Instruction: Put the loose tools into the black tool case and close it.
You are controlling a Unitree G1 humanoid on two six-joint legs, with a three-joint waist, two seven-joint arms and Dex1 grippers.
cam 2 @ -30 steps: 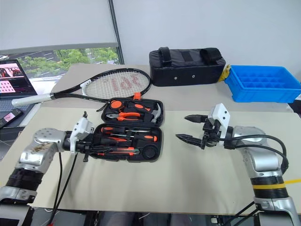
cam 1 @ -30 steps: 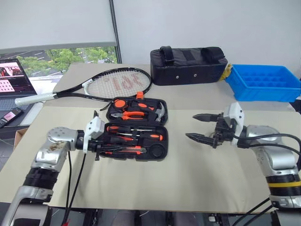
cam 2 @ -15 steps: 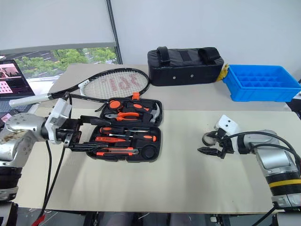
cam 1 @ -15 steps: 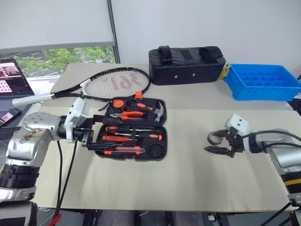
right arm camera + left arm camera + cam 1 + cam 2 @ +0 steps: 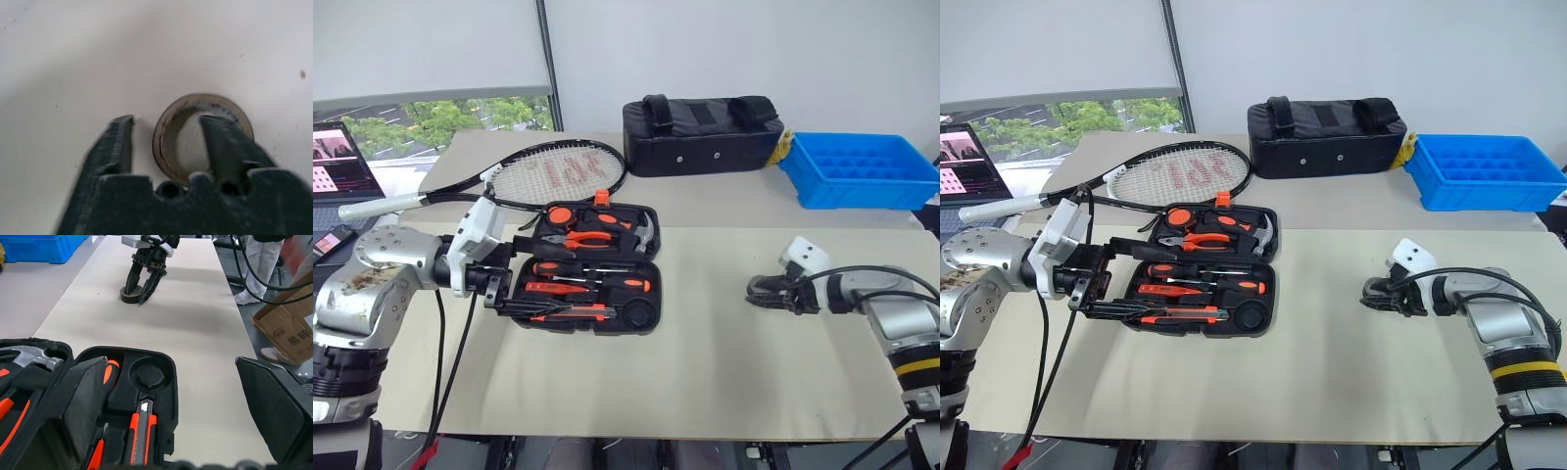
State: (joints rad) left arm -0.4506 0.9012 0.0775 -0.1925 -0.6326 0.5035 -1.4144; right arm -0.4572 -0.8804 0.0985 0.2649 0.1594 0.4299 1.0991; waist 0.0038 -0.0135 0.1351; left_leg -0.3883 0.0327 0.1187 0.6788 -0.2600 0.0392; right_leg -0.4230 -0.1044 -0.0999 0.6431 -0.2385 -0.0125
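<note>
The tape roll point(image 5: 203, 134) is the last loose piece, lying flat on the bare worktop point(image 5: 705, 392) well to the right of the tool case point(image 5: 592, 269). Treat it as light and stiff: a small hard ring that should not crush, but one that could skate on the smooth surface or flip up if you press on one edge. The sound hold is across its wall, one finger down through the hole and the other against the outer rim.

That is how your right gripper point(image 5: 166, 132) is set now. One finger stands inside the ring and the other just outside the rim, with a thin gap between that outer finger and the tape. The jaws are narrow and partly drawn in, but from the wrist view you cannot be sure the wall is actually pinched yet, so check before lifting.

The case lies open with the pliers, hammer, screwdrivers and knife point(image 5: 142, 431) seated in their recesses. The round pocket point(image 5: 149, 377) at its near right corner is vacant and looks like the tape's seat.

Your left gripper point(image 5: 514, 279) hangs at the case's left edge, jaws spread wide and holding nothing.
</note>
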